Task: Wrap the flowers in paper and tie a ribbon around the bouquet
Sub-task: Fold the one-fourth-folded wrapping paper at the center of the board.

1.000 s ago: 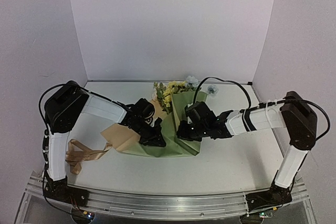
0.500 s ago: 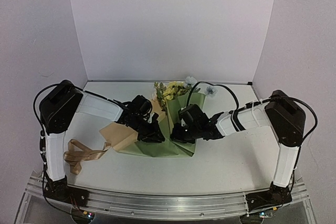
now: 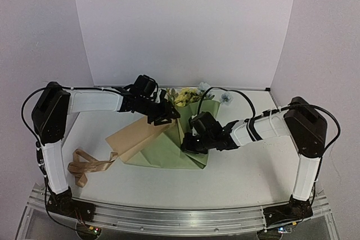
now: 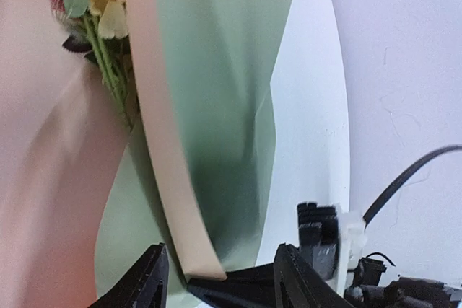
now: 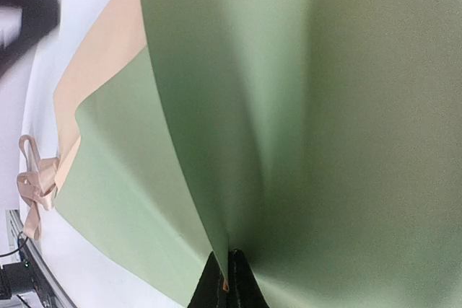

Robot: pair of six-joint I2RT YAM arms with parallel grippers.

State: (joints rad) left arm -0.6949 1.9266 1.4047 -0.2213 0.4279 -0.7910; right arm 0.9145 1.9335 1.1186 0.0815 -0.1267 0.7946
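1. The flowers point(image 3: 183, 95) lie at the far middle of the worktop point(image 3: 253, 167). Their blooms point toward the back wall and their stems run toward me under the folds of the paper point(image 3: 160, 153).
2. The paper is half wrapped. Its right side is folded over the stems, olive green showing, while its left side lies spread on the worktop with the tan face up.
3. My right claw point(image 5: 226, 265) is closed tight on a ridge of the green paper near the stem end, pinning that fold.
4. My left claw point(image 4: 220, 268) is open, its fingers well apart, above the left flap and just beside the flower heads. A tan-faced edge of the paper runs down into the gap between the fingers. Its lower end is held by my right claw, though from the wrist view I cannot tell whether it brushes one finger. This claw grips nothing.
5. The ribbon point(image 3: 90, 167) lies looped at the near left of the worktop, just beside the paper's left corner and well apart from both claws.
6. As I judge it, the step in hand is the wrapping, roughly midway. The second flap is not yet over, and no tying has begun.
7. The next move calls for my left claw to close on the edge of the tan flap and carry it across the stems onto the green fold. The right pinch should hold meanwhile so the cone does not spring open. The thin sheet could slip, or drag the flowers sideways.
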